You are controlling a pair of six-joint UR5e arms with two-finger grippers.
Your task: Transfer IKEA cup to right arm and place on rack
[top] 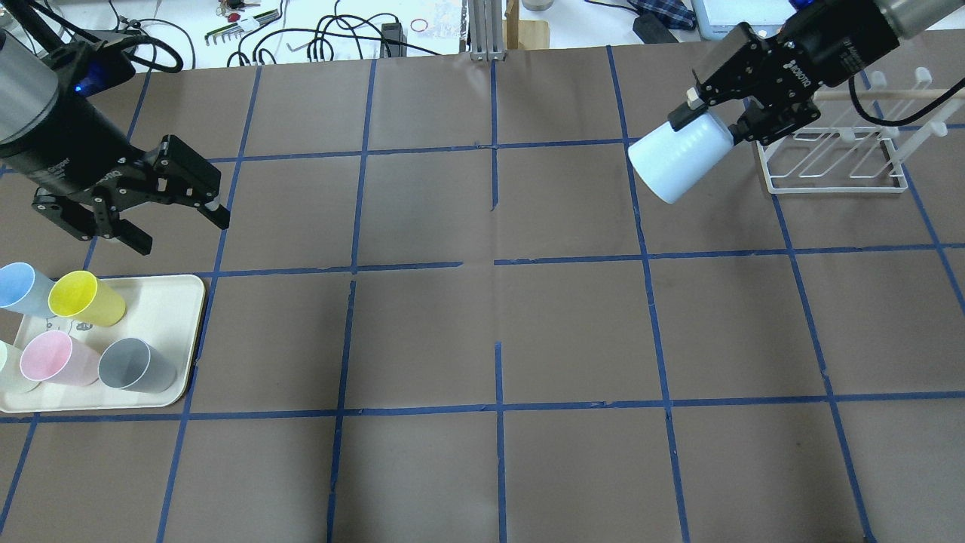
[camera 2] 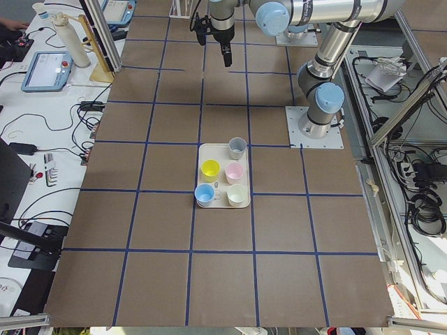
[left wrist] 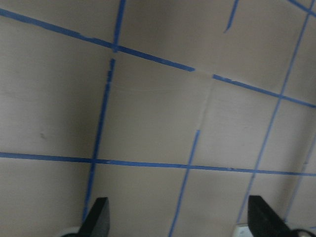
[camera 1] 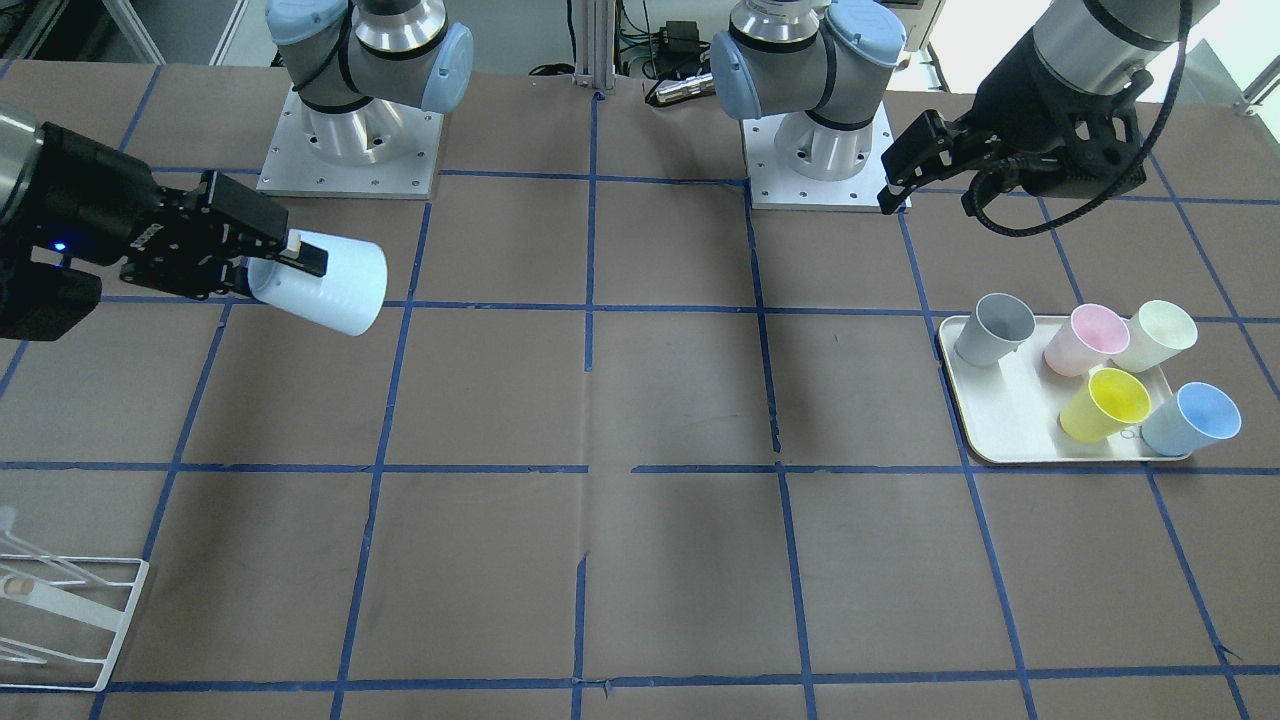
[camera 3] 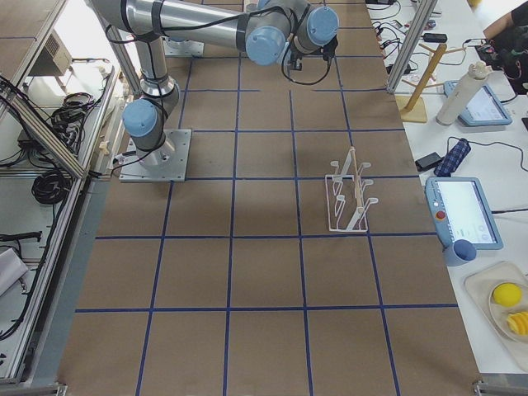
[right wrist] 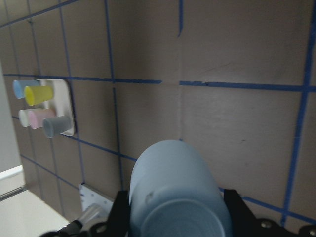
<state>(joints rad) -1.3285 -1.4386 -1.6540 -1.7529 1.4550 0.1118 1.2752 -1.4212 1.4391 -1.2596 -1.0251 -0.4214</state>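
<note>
My right gripper (top: 712, 124) is shut on a pale blue IKEA cup (top: 682, 162) and holds it on its side above the table, just left of the white wire rack (top: 833, 158). In the front view the right gripper (camera 1: 270, 270) and the cup (camera 1: 320, 282) are at the far left, and the rack (camera 1: 60, 620) is at the bottom left corner. The right wrist view shows the cup (right wrist: 175, 187) between the fingers. My left gripper (top: 179, 232) is open and empty above the table near the tray. It also shows open in the left wrist view (left wrist: 180, 219).
A cream tray (top: 181, 332) at the left holds a second pale blue cup (top: 19, 286), a yellow cup (top: 87, 298), a pink cup (top: 56, 358), a grey cup (top: 136, 364) and a white cup (camera 1: 1157, 335). Brown paper with blue tape lines covers the table.
</note>
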